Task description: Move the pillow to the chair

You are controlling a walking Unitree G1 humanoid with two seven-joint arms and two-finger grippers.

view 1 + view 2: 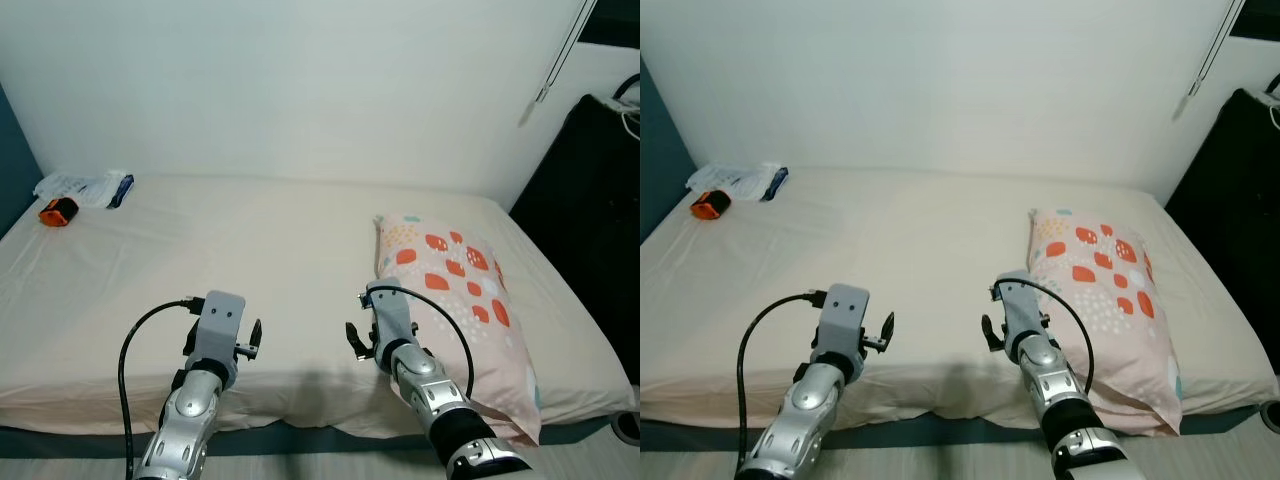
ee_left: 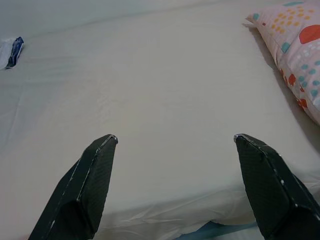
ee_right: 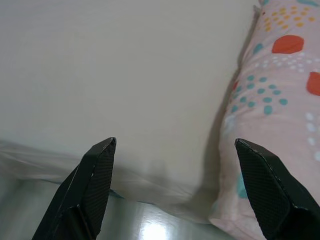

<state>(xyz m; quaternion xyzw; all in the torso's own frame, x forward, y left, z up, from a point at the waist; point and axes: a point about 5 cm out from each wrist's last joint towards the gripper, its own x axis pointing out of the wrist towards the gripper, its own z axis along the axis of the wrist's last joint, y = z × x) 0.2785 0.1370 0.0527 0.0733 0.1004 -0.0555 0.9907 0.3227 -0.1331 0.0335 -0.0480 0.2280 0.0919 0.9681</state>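
Both silver arms reach forward at about equal height, the left gripper [image 2: 175, 140] and the right gripper [image 3: 175, 142] each with its two black fingers spread wide apart and holding nothing.

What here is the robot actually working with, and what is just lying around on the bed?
Part of the job:
- pillow with red and teal spots, on the bed's right side
- right gripper, open beside the pillow
- left gripper, open over the bed

Just lying about:
- orange object
- plastic packet

A bedroom: sheeted bed [image 1: 250, 260] with a pillow [image 1: 460, 300].
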